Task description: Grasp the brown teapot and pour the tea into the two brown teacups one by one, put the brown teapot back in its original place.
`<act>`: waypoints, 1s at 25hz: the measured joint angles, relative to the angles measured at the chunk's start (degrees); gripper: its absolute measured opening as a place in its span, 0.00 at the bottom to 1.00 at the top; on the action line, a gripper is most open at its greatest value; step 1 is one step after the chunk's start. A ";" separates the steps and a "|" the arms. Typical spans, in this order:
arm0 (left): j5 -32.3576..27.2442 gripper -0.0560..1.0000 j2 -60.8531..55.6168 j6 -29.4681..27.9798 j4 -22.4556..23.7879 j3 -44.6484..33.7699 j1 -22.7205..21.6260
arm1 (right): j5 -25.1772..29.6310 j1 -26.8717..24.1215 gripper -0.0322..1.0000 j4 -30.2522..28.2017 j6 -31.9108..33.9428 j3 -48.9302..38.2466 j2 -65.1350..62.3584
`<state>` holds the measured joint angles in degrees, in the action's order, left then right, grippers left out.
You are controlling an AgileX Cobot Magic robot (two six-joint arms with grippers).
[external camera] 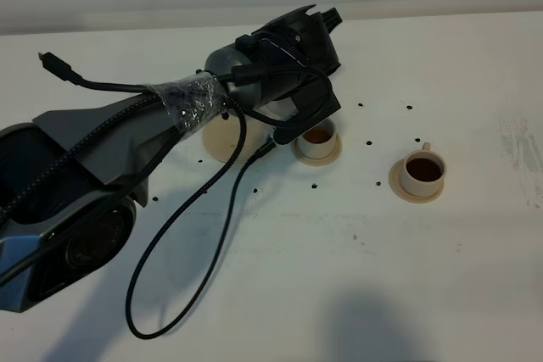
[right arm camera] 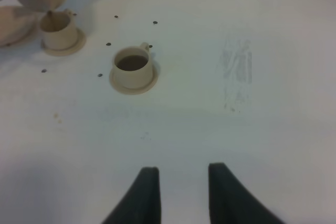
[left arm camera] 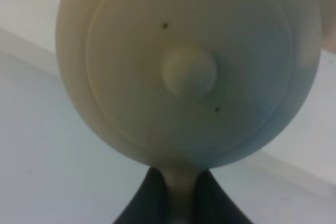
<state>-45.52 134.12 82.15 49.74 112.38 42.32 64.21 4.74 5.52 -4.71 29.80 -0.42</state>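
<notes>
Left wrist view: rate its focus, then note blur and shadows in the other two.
Left wrist: the brown teapot fills the frame, soft and out of focus; exterior high: fairly sharp, a dark shadow along the bottom edge; right wrist: mildly soft throughout.

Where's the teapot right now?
Exterior view, left of centre: the teapot is in the left end effector, above the left cup, beside the big saucer.

No readable text, labels, brands or numbers in any view. Brown teapot lid: two dark specks only, not characters. Bench: scattered dark specks and a faint scuff patch near the right edge, no lettering legible in it.
</notes>
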 joint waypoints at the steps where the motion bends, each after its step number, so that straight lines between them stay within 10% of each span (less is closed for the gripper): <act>1: 0.00 0.13 0.00 0.69 0.45 0.00 0.14 | 0.00 0.00 0.25 0.00 0.00 0.00 0.00; 25: 3.27 0.13 0.00 2.98 5.22 0.00 1.39 | 0.00 0.00 0.25 0.00 0.00 0.00 0.00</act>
<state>-42.25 134.12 85.13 54.97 112.38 43.71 64.21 4.74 5.52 -4.71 29.80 -0.42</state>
